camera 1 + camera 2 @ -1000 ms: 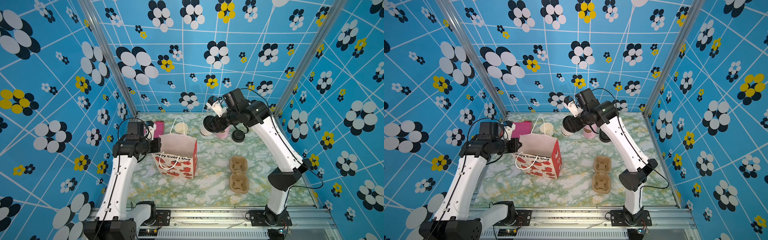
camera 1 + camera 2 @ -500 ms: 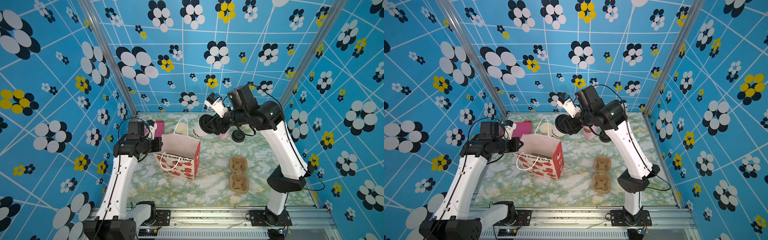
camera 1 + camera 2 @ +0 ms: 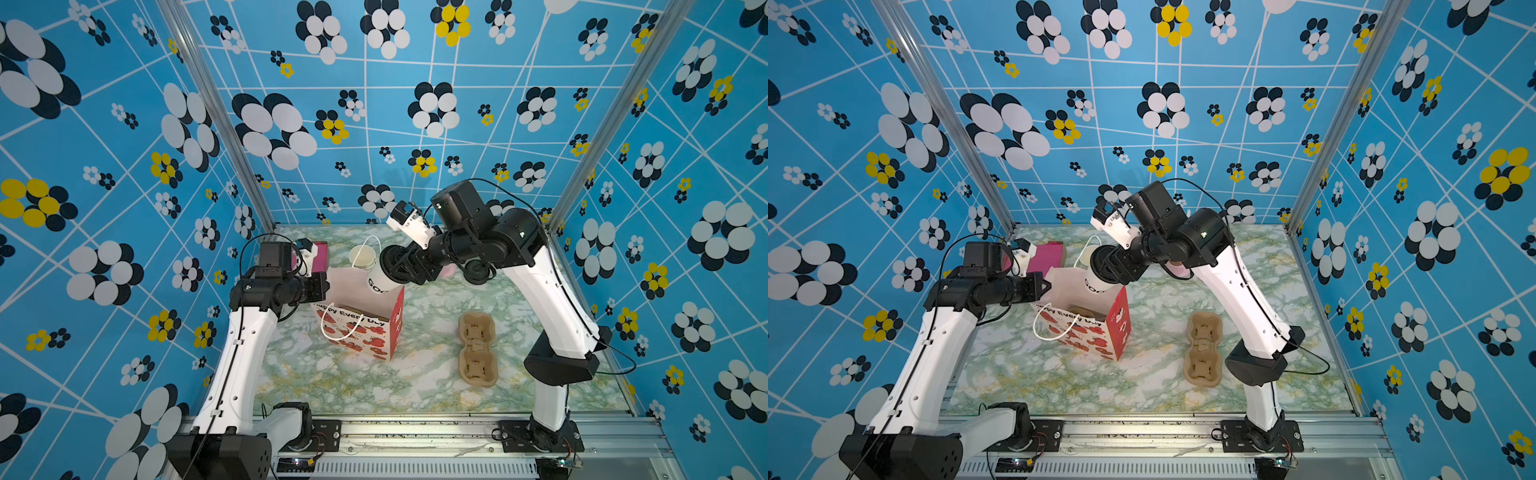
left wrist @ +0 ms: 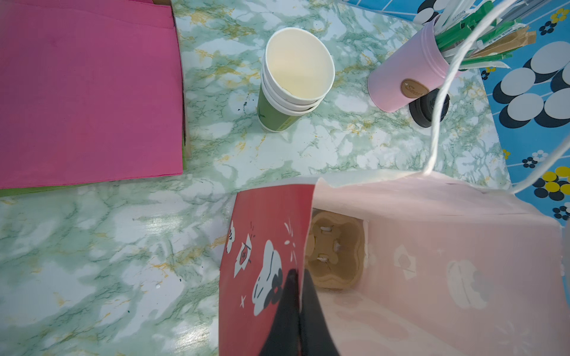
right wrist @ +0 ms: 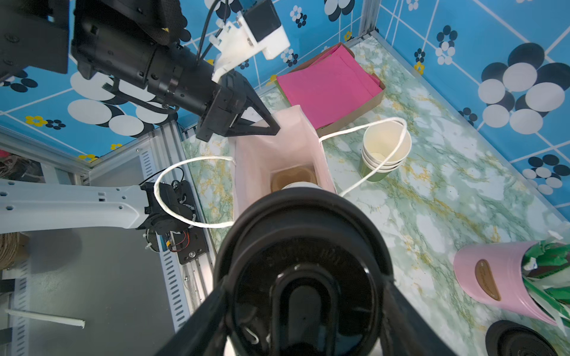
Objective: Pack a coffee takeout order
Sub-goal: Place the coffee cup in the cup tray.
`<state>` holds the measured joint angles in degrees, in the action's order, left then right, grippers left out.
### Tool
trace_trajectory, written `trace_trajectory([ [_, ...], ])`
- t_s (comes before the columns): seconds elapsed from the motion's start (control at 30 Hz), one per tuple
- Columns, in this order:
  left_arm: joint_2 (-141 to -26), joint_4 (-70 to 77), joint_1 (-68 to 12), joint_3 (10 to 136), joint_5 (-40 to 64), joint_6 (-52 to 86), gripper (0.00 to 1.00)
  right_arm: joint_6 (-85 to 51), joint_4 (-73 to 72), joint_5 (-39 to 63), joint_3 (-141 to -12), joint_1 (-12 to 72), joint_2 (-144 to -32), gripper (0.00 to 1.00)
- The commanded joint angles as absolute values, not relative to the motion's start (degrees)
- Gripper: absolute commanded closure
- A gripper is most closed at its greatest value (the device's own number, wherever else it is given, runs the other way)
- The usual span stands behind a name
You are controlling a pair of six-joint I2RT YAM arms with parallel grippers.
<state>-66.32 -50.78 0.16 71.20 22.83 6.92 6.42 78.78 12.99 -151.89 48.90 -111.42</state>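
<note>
Two tools grip: left tool pinches the bag, right tool clasps the lidded cup.

bright, even light falls from overhead in my cell. in both top views the marble table carries only faint, soft shadows around the paper bag, and the near metal rail glints white. wall lines bow toward the edges of the top views. in my left wrist view a pale sheen lies on the table, and the bag's inner wall is blurred and washed out. in my right wrist view the lidded cup looms close and soft, while the stack of cups is sharp.
</note>
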Motion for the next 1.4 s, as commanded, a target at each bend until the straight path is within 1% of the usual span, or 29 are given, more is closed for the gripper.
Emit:
trace_trajectory([
  [0.0, -66.8, -50.5, -0.5, 71.2, 24.2, 7.5, 0.97, 6.1, 80.1, 13.5, -153.2, 49.7, -113.1, 0.46],
  [0.7, -67.5, -50.7, -1.0, 71.9, 23.8, 7.6, 0.97, 7.7, 81.1, 10.2, -153.9, 53.2, -122.1, 0.46],
  [1.17, -67.4, -50.7, -1.1, 71.7, 23.6, 7.5, 0.97, 8.8, 82.1, 7.4, -153.0, 54.5, -124.3, 0.47],
  [1.37, -67.5, -50.7, -1.2, 71.6, 23.5, 7.6, 0.97, 9.0, 82.1, 7.3, -152.7, 54.6, -126.9, 0.47],
])
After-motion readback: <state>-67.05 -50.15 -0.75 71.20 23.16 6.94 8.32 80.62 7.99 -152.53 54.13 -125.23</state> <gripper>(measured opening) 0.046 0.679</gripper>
